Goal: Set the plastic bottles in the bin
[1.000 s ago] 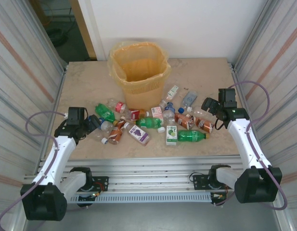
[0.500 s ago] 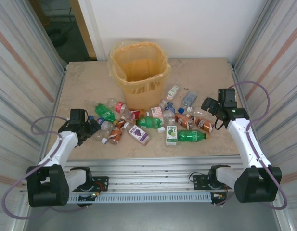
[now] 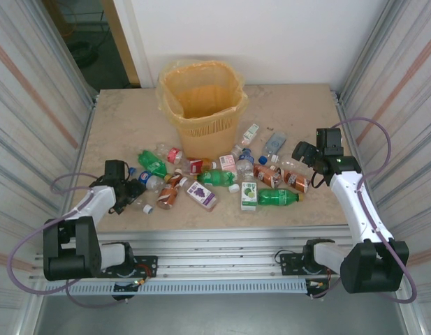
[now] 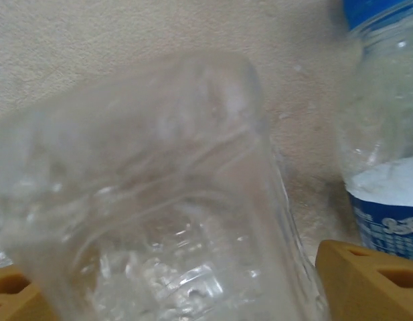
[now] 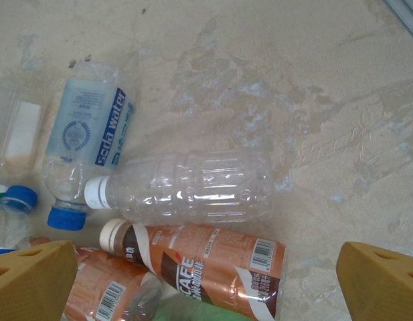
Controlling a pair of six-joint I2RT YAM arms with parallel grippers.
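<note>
clear bottle (image 5: 186,187) lying flat, white cap (image 5: 97,192) toward the soda-water bottle (image 5: 86,134)

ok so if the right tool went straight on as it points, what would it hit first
Probably the brown cafe bottle, lying in line with the open right tool; the clear white-capped bottle lies just beyond it, so depth leaves some doubt.

You see bright, even, diffuse light on tabletop (image 3: 124,118); shadows soft, faint. Your left wrist view: clear bottle (image 4: 159,200) very close, badly blurred. Right wrist view sharp.
</note>
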